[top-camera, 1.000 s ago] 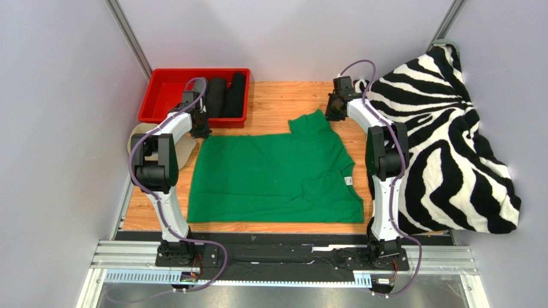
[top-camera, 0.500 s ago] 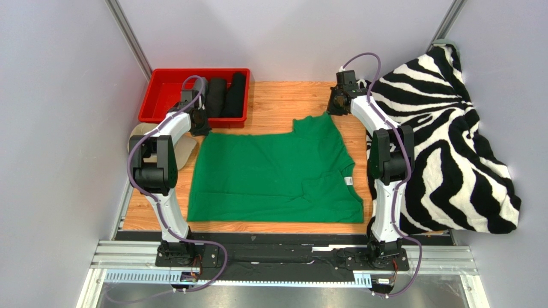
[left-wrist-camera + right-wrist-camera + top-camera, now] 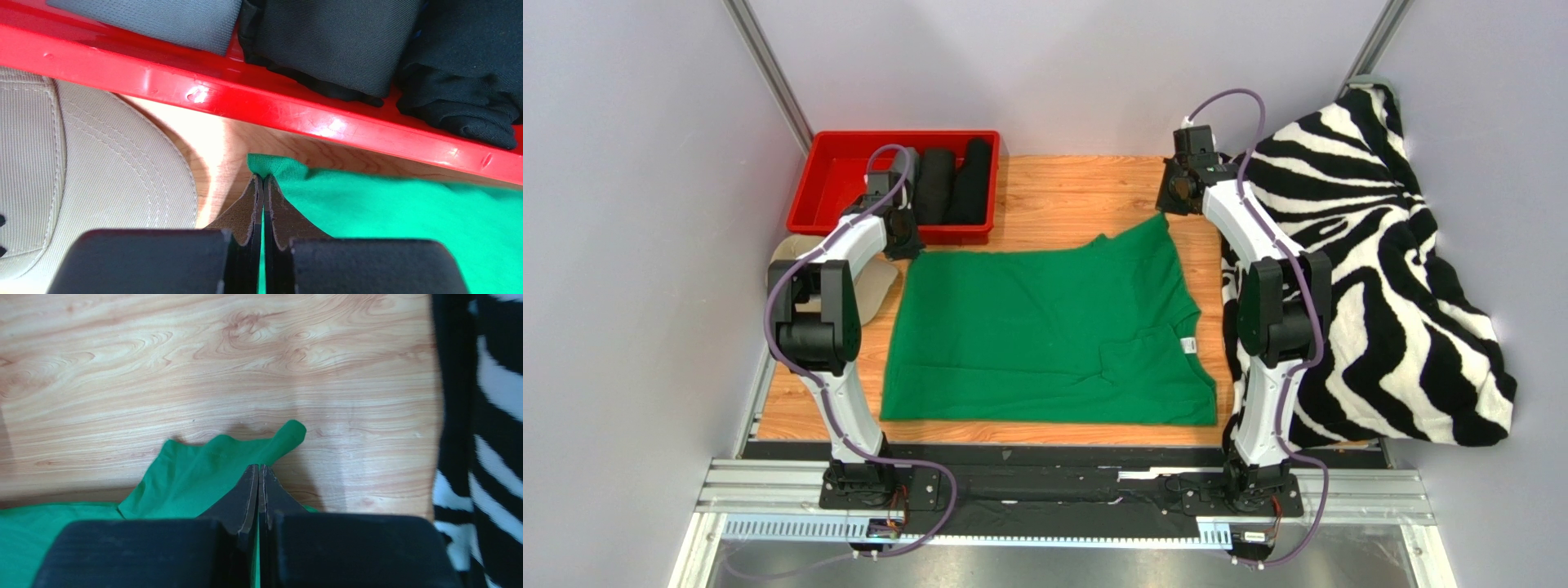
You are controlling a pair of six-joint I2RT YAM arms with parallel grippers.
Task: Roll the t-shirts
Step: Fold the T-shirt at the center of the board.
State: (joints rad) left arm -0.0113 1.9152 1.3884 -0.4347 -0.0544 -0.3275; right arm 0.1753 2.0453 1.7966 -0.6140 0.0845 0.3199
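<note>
A bright green t-shirt (image 3: 1051, 331) lies spread flat on the wooden table, with a small white label (image 3: 1189, 347) at its right edge. My left gripper (image 3: 906, 245) (image 3: 263, 177) is shut on the shirt's far left corner (image 3: 276, 166), right beside the red bin. My right gripper (image 3: 1169, 208) (image 3: 258, 467) is shut on the far right corner (image 3: 202, 471), which is pulled up off the table toward the back. In the bin lie one grey rolled t-shirt (image 3: 159, 18) and two black ones (image 3: 936, 184) (image 3: 972, 180).
The red bin (image 3: 844, 184) stands at the back left. A beige cap (image 3: 73, 165) lies left of the shirt under my left arm. A zebra-striped blanket (image 3: 1369, 270) is heaped along the right side, close to my right arm. Grey walls enclose the table.
My right gripper has moved back and to the right, drawing the shirt's far right corner out so the folded part opened flatter. My left gripper has stayed put.
</note>
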